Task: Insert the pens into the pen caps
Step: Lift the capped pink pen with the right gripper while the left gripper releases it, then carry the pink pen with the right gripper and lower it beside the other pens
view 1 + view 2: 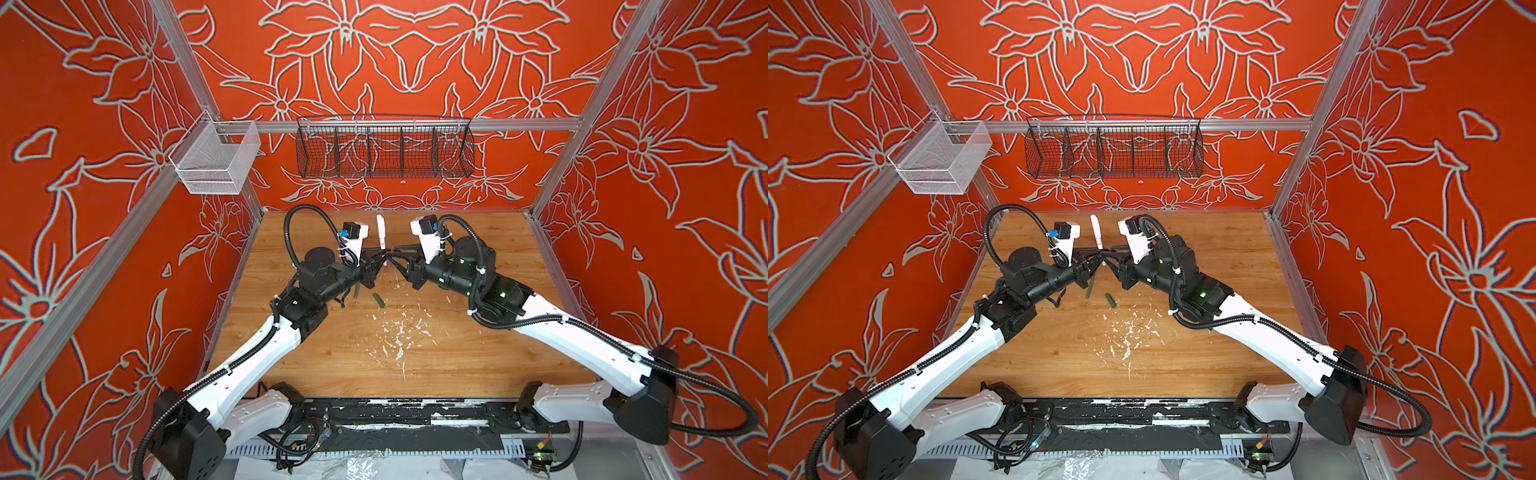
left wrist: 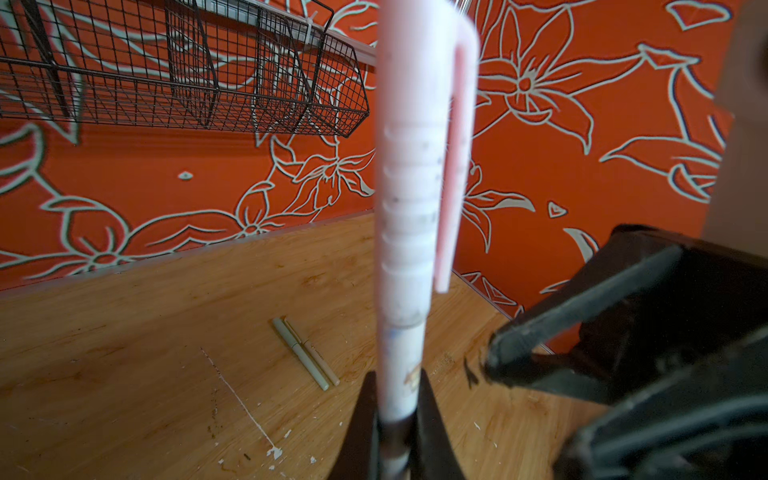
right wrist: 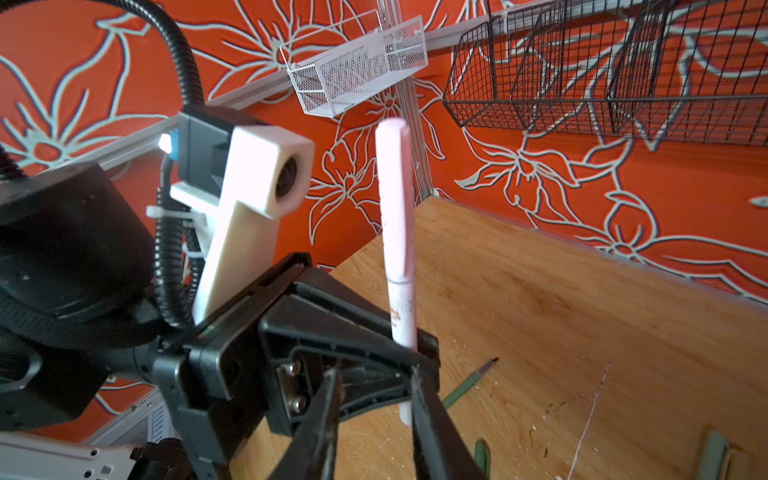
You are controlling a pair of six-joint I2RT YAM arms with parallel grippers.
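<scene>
My left gripper (image 1: 384, 255) (image 2: 397, 382) is shut on the barrel of a pale pink pen (image 1: 381, 239) (image 3: 400, 299) and holds it upright above the table. A pink pen cap (image 2: 409, 187) (image 3: 394, 195) sits on the pen's upper end. My right gripper (image 1: 395, 259) (image 3: 374, 370) is open and close beside the left one, its fingers apart and empty. The pen's lower end shows next to one finger. A dark green pen (image 1: 1090, 286) (image 3: 469, 382) and a dark green cap (image 1: 379, 300) (image 1: 1110, 300) lie apart on the table below.
A light green capped pen (image 2: 301, 353) and a tan one (image 2: 319, 358) lie side by side on the wooden table (image 1: 478, 332). White paint flecks (image 1: 399, 332) are scattered mid-table. A black wire basket (image 1: 384, 149) and a white mesh basket (image 1: 216, 158) hang on the walls.
</scene>
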